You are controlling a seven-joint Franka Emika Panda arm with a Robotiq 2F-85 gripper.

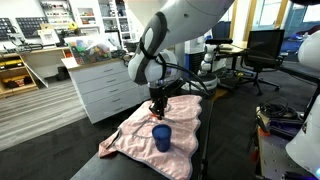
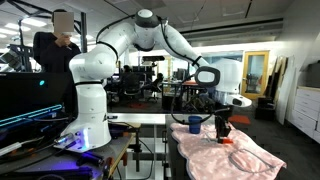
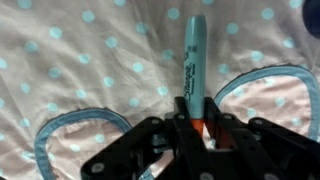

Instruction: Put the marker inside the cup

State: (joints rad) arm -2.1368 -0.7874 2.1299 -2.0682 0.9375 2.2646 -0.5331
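Observation:
In the wrist view the marker (image 3: 192, 70) is slim, teal along the part that shows and orange where it enters the jaws. It points away from me over the dotted pink cloth (image 3: 80, 70). My gripper (image 3: 197, 125) is shut on its near end, with a finger pressed to each side. Both exterior views show the gripper (image 1: 157, 108) (image 2: 223, 130) pointing straight down, low over the cloth. The small blue cup (image 1: 161, 137) (image 2: 194, 124) stands upright on the cloth, a short way from the gripper. I cannot tell whether the marker still touches the cloth.
The pink cloth (image 1: 185, 115) (image 2: 235, 158) drapes over a dark table. A white drawer cabinet (image 1: 100, 85) stands behind it, and office chairs and desks (image 1: 255, 50) fill the room. A person (image 2: 55, 45) stands beside the robot's base (image 2: 90, 110).

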